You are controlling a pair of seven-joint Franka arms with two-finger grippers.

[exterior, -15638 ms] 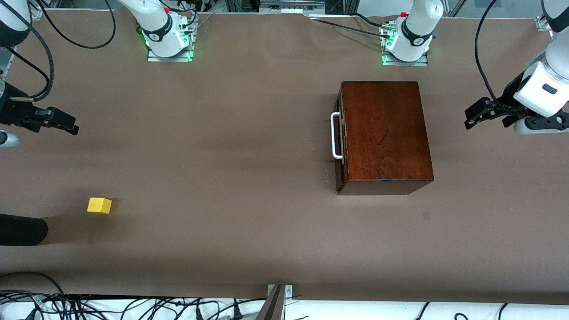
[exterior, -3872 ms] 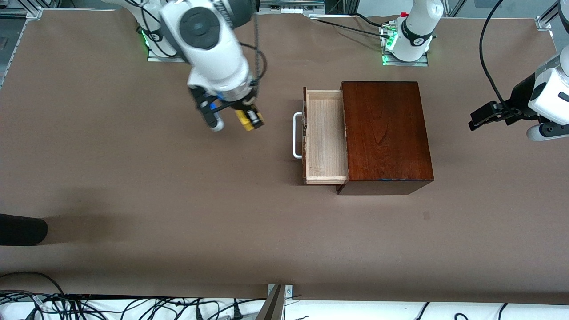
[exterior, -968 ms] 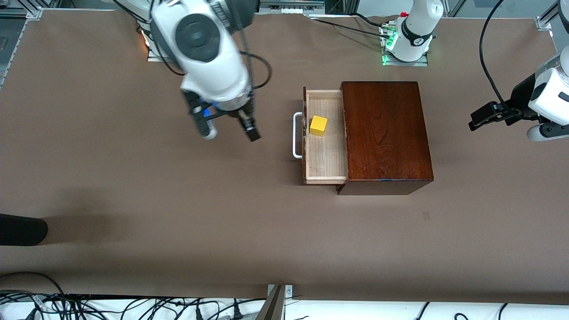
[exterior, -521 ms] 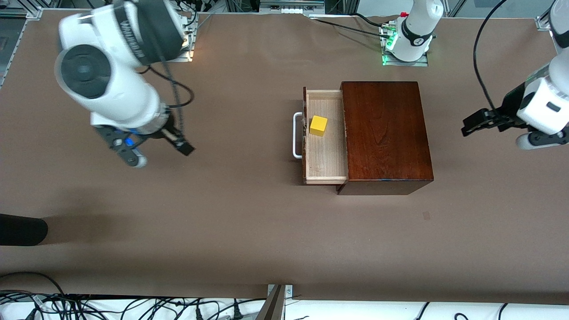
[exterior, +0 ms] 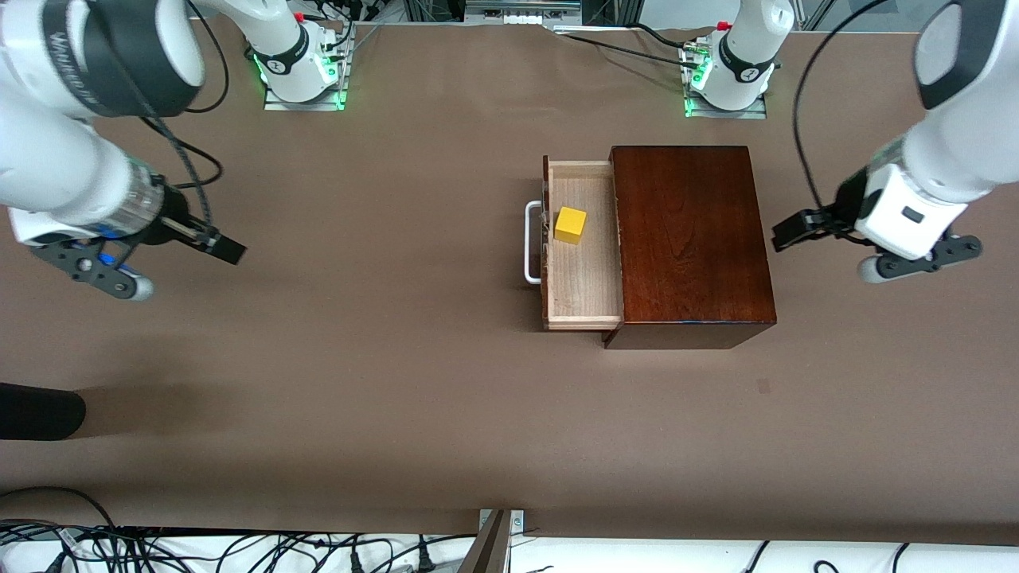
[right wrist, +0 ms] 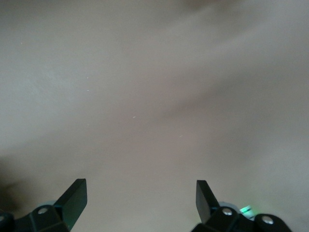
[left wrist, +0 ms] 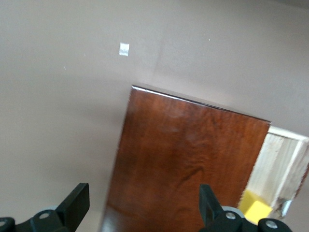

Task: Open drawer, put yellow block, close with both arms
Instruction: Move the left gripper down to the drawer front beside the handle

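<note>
The drawer [exterior: 581,278] stands pulled out of the dark wooden box [exterior: 691,239], its white handle [exterior: 530,243] pointing toward the right arm's end of the table. In the tray lies the yellow block [exterior: 570,224], close to the drawer's front; the left wrist view shows this block [left wrist: 256,210] past the box [left wrist: 188,159]. My left gripper [exterior: 784,236] hangs open and empty beside the box's end nearest the left arm, and its wrist view shows that gripper [left wrist: 144,203] wide apart. My right gripper [exterior: 225,249] is open over bare table well away from the drawer, empty in its own view [right wrist: 141,195].
A black rounded object [exterior: 40,410] juts in at the right arm's end of the table, nearer the front camera. A small pale mark [exterior: 763,386] sits on the brown table cover nearer the camera than the box. Cables [exterior: 239,549] run along the near edge.
The right arm has swung away from the drawer toward its own end of the table. The left arm has moved in toward the box. The block and drawer have stayed put.
</note>
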